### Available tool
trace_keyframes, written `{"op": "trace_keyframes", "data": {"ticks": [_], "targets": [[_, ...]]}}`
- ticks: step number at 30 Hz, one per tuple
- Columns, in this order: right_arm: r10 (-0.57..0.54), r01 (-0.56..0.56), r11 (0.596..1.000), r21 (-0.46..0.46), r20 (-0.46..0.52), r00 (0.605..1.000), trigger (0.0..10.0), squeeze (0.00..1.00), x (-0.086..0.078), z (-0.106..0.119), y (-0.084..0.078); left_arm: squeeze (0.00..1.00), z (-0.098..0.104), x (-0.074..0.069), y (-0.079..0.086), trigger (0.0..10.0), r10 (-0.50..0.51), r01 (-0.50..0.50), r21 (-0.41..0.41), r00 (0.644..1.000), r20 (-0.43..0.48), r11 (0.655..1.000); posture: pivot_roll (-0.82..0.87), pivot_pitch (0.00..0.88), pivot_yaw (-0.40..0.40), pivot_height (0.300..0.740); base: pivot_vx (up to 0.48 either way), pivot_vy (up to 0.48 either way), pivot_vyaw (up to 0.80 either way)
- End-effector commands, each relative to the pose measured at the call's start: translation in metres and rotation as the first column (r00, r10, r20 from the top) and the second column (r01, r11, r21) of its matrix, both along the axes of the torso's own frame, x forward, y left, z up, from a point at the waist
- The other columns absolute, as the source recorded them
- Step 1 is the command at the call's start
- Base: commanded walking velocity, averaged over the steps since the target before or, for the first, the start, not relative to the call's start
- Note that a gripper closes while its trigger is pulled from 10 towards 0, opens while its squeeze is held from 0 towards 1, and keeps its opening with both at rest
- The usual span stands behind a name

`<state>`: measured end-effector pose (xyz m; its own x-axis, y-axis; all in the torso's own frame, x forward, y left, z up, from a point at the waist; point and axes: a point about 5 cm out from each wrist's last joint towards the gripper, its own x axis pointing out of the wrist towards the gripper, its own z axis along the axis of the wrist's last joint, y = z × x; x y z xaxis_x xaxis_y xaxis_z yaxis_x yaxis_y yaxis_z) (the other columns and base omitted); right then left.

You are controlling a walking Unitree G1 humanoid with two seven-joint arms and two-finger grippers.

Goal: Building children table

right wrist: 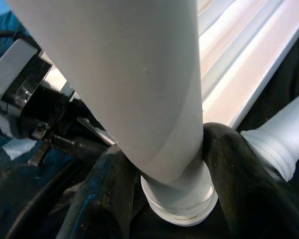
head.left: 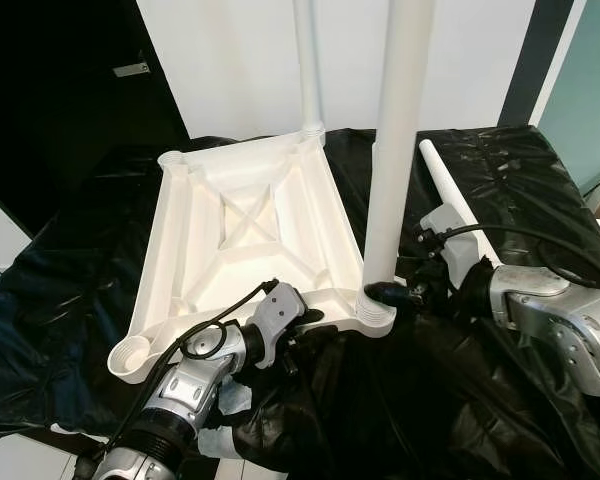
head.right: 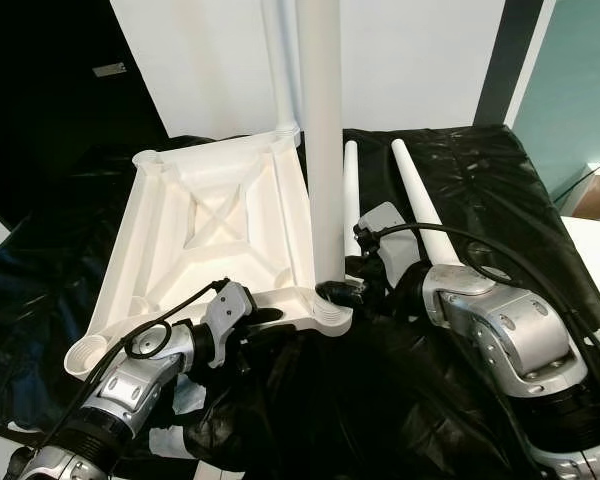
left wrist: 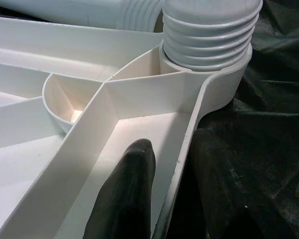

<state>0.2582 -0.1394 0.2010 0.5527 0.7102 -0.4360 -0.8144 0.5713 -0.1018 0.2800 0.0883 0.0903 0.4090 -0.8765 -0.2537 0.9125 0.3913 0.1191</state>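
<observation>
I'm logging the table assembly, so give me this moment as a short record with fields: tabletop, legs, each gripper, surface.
tabletop: white plastic tabletop, upside down, ribs facing up
legs fitted: near leg and far leg upright in corner sockets
legs loose: two spare legs lying on the sheet beside the tabletop
left gripper: clamped on the tabletop's near rim, one finger each side
right gripper: closed around the near leg's base
surface: black plastic sheet
</observation>
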Motion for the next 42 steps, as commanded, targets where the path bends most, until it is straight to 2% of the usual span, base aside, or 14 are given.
{"op": "trace_keyframes", "data": {"ticks": [1, 5, 9, 12, 14, 21, 24, 26, 31, 40, 42], "targets": [[0.131, -0.132, 0.990, -0.042, -0.024, 0.991, 10.0, 0.00, -0.012, -0.008, 0.009, 0.00, -0.009, -0.003, 0.004, 10.0, 0.011, -0.010, 0.023, 0.999, -0.039, 1.000, -0.02, 0.000, 0.094, 0.740, 0.000, 0.000, 0.00], [0.201, -0.197, 0.976, -0.092, 0.026, 0.979, 10.0, 0.00, -0.016, -0.008, 0.010, 0.00, -0.009, -0.003, 0.004, 10.0, 0.011, -0.010, 0.022, 0.999, -0.037, 1.000, -0.02, 0.000, 0.094, 0.740, 0.000, 0.000, 0.00], [0.202, -0.198, 0.975, -0.104, 0.023, 0.979, 10.0, 0.00, -0.018, -0.011, 0.008, 0.00, -0.008, -0.003, 0.005, 10.0, 0.009, -0.008, 0.024, 0.999, -0.035, 1.000, -0.02, 0.000, 0.105, 0.740, 0.000, 0.000, 0.00], [0.158, -0.159, 0.982, -0.102, -0.014, 0.987, 10.0, 0.00, -0.018, -0.020, 0.004, 0.00, -0.008, -0.003, 0.006, 10.0, 0.006, -0.005, 0.027, 0.999, -0.033, 1.000, -0.02, 0.000, 0.107, 0.740, 0.000, 0.000, 0.00], [0.073, -0.078, 0.994, -0.071, -0.080, 0.994, 10.0, 0.00, -0.017, -0.032, 0.001, 0.00, -0.008, -0.003, 0.007, 10.0, 0.004, -0.003, 0.031, 0.999, -0.033, 1.000, -0.03, 0.000, 0.114, 0.740, 0.000, 0.000, 0.00], [0.023, -0.028, 0.998, -0.051, -0.088, 0.996, 10.0, 0.00, -0.013, -0.037, 0.001, 0.00, -0.008, -0.003, 0.008, 10.0, 0.000, 0.001, 0.032, 0.999, -0.032, 0.999, -0.03, 0.000, 0.119, 0.740, 0.000, 0.000, 0.00], [0.063, -0.054, 0.990, -0.127, 0.065, 0.996, 10.0, 0.00, -0.006, -0.036, 0.001, 0.00, -0.006, -0.001, 0.006, 10.0, -0.007, 0.008, 0.034, 1.000, -0.029, 0.999, -0.03, 0.000, 0.124, 0.740, 0.000, 0.000, 0.00], [0.077, -0.065, 0.988, -0.141, 0.083, 0.994, 10.0, 0.00, -0.005, -0.036, 0.001, 0.00, -0.006, -0.001, 0.006, 10.0, -0.008, 0.009, 0.035, 1.000, -0.029, 0.999, -0.03, 0.000, 0.126, 0.740, 0.000, 0.000, 0.00], [0.151, -0.132, 0.974, -0.181, 0.094, 0.984, 10.0, 0.00, -0.006, -0.039, 0.005, 0.00, -0.006, -0.001, 0.006, 10.0, -0.011, 0.012, 0.037, 1.000, -0.029, 0.999, -0.03, 0.000, 0.127, 0.740, 0.000, 0.000, 0.00], [0.113, -0.096, 0.975, -0.201, 0.075, 0.991, 10.0, 0.00, 0.002, -0.043, 0.003, 0.00, -0.007, -0.003, 0.008, 10.0, -0.005, 0.006, 0.039, 1.000, -0.030, 0.999, -0.02, 0.000, 0.127, 0.740, 0.000, 0.000, 0.00], [0.124, -0.101, 0.973, -0.207, 0.102, 0.987, 10.0, 0.00, 0.003, -0.044, 0.002, 0.00, -0.008, -0.003, 0.009, 10.0, -0.005, 0.006, 0.041, 0.999, -0.032, 0.999, -0.02, 0.000, 0.127, 0.740, 0.000, 0.000, 0.00]]}}
